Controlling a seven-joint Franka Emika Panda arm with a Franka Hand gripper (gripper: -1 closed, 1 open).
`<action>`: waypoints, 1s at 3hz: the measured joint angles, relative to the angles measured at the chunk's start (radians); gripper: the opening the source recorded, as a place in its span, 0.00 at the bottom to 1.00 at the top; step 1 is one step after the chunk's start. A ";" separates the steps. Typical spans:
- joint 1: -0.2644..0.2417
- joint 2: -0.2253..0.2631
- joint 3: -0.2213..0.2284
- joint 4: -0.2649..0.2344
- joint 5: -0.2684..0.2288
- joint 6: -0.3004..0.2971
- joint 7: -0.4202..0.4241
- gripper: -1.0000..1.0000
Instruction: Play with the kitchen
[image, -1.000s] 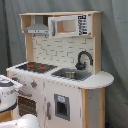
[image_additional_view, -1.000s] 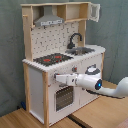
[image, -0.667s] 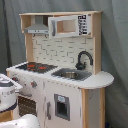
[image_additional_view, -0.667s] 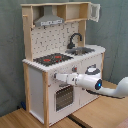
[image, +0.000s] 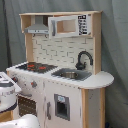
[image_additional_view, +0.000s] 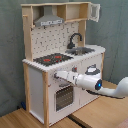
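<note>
kitchen (image_additional_view: 57, 60): fills frame centre in both exterior views
sink (image: 71, 74): one, contents unclear
hob (image: 36, 66): one, two red rings
faucet (image_additional_view: 75, 39): one, black
gripper (image_additional_view: 56, 75): at the front panel above the oven door (image_additional_view: 63, 96), cannot tell its grip

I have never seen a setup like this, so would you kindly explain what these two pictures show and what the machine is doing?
Both pictures show one moment from two cameras standing off the robot. The robot is a single white arm ending in a gripper. In front of it stands a toy kitchen of white panels and light wood. Its worktop carries a black hob with red rings, a sink and a black faucet; a grey hood hangs above. In the second exterior view the gripper reaches the kitchen's front, just above the oven door. I cannot tell whether it grips or turns anything there. In the first exterior view only part of the arm shows, at the first exterior view's left.
</note>
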 joint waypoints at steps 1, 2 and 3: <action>0.001 0.000 0.001 0.000 0.000 0.000 0.112 0.00; 0.001 0.000 0.002 0.000 0.000 0.000 0.217 0.00; 0.002 0.000 0.003 0.000 0.000 0.000 0.324 0.00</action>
